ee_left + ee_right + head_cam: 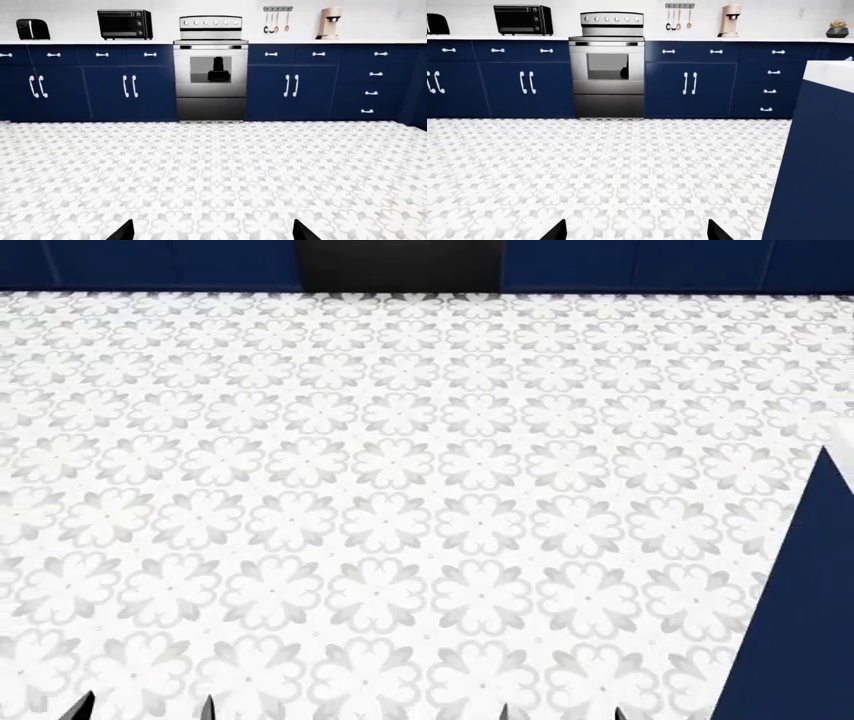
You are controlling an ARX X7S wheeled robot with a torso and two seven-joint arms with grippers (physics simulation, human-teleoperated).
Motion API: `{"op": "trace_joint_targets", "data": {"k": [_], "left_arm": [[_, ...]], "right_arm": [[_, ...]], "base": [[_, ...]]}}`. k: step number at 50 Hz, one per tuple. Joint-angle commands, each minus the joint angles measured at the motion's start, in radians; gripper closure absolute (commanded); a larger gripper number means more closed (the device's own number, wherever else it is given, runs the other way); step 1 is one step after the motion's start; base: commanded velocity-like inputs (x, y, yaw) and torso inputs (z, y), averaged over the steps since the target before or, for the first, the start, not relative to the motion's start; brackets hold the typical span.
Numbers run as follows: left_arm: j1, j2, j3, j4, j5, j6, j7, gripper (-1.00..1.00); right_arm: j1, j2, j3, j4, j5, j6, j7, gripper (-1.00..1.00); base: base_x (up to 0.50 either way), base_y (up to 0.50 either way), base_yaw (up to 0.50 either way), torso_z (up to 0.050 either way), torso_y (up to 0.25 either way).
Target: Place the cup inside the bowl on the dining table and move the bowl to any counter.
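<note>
Neither the cup nor the bowl is in view, only patterned floor point(400, 490) and the far counter point(694, 39) beside the stove point(210, 70). Judging by the task, the glossy bowl would be slippery and breakable, best pinched at its rim. Both the left gripper point(212, 231) and right gripper point(636, 230) show jaws wide apart, empty.

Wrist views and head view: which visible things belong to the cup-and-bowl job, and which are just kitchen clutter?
Job:
- counter, a possible drop-off
- left claw, open, empty
- right claw, open, empty
- cup, bowl: not in view

Clutter:
- stove
- toaster oven
- toaster
- hanging utensils
- mixer
- potted plant
</note>
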Motion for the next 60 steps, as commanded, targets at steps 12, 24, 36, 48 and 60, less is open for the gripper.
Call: {"op": "trace_joint_targets", "data": {"k": [12, 24, 36, 48, 60], "left_arm": [[-0.003, -0.012, 0.015, -0.002, -0.011, 0.006, -0.015, -1.00], [-0.002, -0.020, 0.020, -0.001, -0.020, 0.008, -0.020, -1.00], [-0.006, -0.023, 0.029, 0.001, -0.024, 0.008, -0.029, -1.00], [-0.006, -0.028, 0.035, 0.004, -0.029, 0.011, -0.035, -1.00], [-0.007, -0.033, 0.043, 0.006, -0.035, 0.015, -0.039, -1.00]], "right_arm": [[0.004, 0.012, -0.018, 0.003, 0.012, -0.006, 0.011, -1.00], [0.008, 0.018, -0.026, 0.007, 0.020, -0.007, 0.016, -1.00], [0.009, 0.025, -0.037, 0.007, 0.022, -0.005, 0.020, -1.00], [0.010, 0.031, -0.044, 0.008, 0.026, -0.008, 0.026, -1.00], [0.012, 0.037, -0.050, 0.007, 0.031, -0.006, 0.033, -1.00]], "base": [[-0.50, 0.04, 0.00, 0.000, 0.000], [-0.50, 0.04, 0.00, 0.000, 0.000], [-0.50, 0.04, 0.00, 0.000, 0.000], [-0.50, 0.04, 0.00, 0.000, 0.000], [-0.50, 0.04, 0.00, 0.000, 0.000]]}}
